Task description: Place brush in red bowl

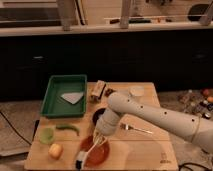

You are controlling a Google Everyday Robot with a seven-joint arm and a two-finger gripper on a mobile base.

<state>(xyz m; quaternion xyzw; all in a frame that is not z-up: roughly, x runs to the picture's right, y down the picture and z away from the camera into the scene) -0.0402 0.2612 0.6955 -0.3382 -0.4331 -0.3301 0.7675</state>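
Observation:
The red bowl (96,151) sits near the front edge of the wooden table (145,150). The brush (88,150) lies slanted across the bowl, with its white handle rising to the gripper and its dark bristle head (80,161) at the bowl's front-left rim. My gripper (98,136) hangs at the end of the white arm, just above the bowl's far rim. It is shut on the upper end of the brush handle.
A green tray (52,97) holding a pale sheet stands at back left. A green cup (46,134), a green pod (68,128) and a yellow fruit (55,150) lie at left. A black bowl (98,113) is partly hidden behind the arm. A fork (136,130) lies at right.

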